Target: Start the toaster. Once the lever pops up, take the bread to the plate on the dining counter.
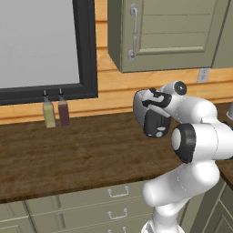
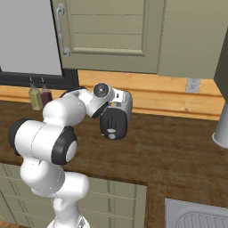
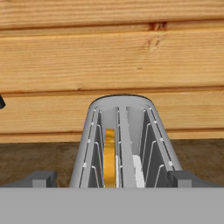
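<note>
The silver toaster [image 3: 120, 131] stands on the wood counter against the plank wall, also seen as the toaster [image 1: 152, 116] and toaster [image 2: 116, 116]. A tan-golden slice of bread [image 3: 109, 157] sits upright in its left slot, and the right slot holds a pale strip. My gripper [image 3: 112, 180] hovers just above the near end of the toaster. It is open, with its fingertips [image 3: 41, 178] spread wider than the toaster body and nothing between them. The arm's wrist covers part of the toaster in both base views. The plate and the dining counter are out of view.
Two bottles [image 1: 55, 113] stand at the back of the counter [image 1: 82, 154] under a dark-framed window. A wall cabinet [image 1: 168, 32] hangs above the toaster. A sink [image 2: 196, 216] lies at the lower right, with a grey vessel [image 2: 221, 129] beyond it. Grey-green drawers [image 1: 113, 200] front the counter.
</note>
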### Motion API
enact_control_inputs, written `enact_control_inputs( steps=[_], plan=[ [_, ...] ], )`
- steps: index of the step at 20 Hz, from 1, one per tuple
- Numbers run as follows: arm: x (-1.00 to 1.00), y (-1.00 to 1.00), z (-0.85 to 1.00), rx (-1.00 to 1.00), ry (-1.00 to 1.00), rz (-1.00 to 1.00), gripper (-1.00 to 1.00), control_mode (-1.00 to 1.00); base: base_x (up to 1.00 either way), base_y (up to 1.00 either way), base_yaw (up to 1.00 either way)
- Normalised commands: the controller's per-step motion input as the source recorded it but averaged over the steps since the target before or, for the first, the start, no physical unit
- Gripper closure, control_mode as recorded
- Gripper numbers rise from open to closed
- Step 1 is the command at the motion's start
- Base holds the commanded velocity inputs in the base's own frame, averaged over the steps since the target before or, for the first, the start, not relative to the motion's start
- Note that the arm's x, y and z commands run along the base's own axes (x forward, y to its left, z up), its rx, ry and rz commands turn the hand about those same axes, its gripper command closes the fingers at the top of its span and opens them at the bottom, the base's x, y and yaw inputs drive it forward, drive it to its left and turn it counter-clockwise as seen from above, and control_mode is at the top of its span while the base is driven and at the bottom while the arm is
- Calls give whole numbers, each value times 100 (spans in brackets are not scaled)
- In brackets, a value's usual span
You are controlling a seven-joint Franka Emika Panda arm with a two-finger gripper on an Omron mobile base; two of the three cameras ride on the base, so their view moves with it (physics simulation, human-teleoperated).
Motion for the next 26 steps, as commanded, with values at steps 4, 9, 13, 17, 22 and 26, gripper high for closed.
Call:
enact_control_inputs(
  steps=[4,9,13,17,22,26],
  plan=[
    [0,0,0,0,0,0,-100,-100,0,0,0],
    [0,0,0,0,0,0,-100,-100,0,0,0],
    [0,0,0,0,0,0,-100,-100,0,0,0],
    [0,0,0,0,0,0,-100,-100,0,0,0],
    [0,0,0,0,0,0,-100,-100,0,0,0],
    [0,0,0,0,0,0,-100,-100,0,0,0]
  ],
)
